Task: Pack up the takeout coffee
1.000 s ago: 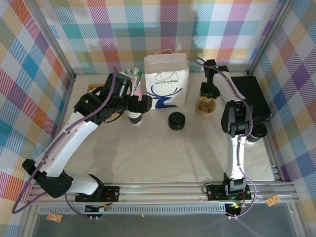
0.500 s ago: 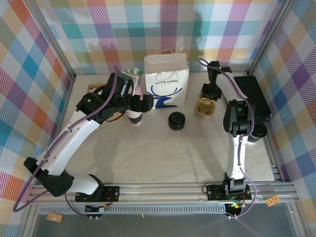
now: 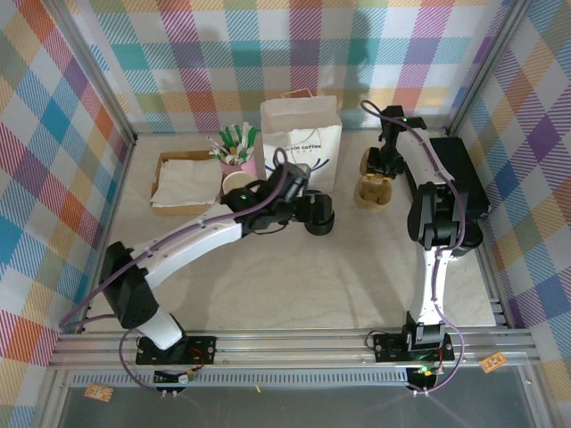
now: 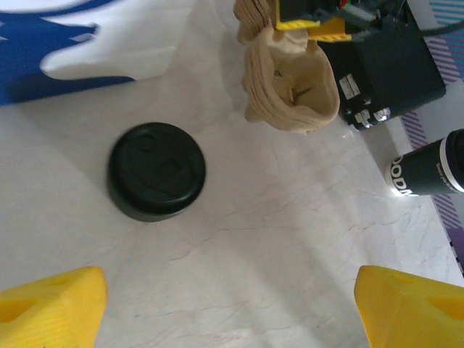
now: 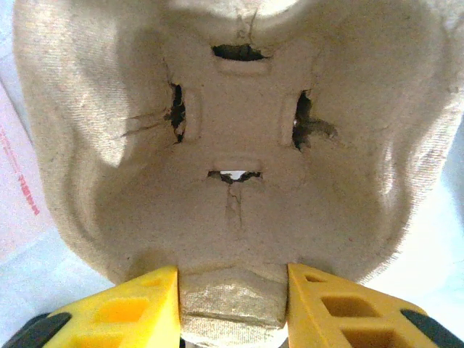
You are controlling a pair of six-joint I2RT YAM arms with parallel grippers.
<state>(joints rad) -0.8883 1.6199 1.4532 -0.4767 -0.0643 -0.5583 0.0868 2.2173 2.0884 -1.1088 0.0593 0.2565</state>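
The takeout coffee cup [image 3: 234, 182] stands left of the white bag. My left forearm hides part of it and only its pale top shows. My left gripper [image 3: 314, 214] [image 4: 232, 304] hangs open above the table, right beside the squat stack of black lids [image 4: 156, 171], with nothing between its yellow fingertips [image 4: 51, 304]. At the back right, my right gripper [image 3: 385, 164] [image 5: 232, 297] is shut on the middle bridge of a brown pulp cup carrier [image 3: 373, 191] [image 5: 232, 145] [image 4: 290, 87].
The white paper bag [image 3: 302, 143] with its blue logo stands upright at the back centre. To its left are a pink holder of stirrers [image 3: 239, 157] and a tray of napkins [image 3: 183, 178]. A black box [image 3: 455, 174] and an upright black cup are to the right.
My left gripper has let go of the cup and swung right, over to the black lids. The cup still stands where it was. The right gripper has barely moved.
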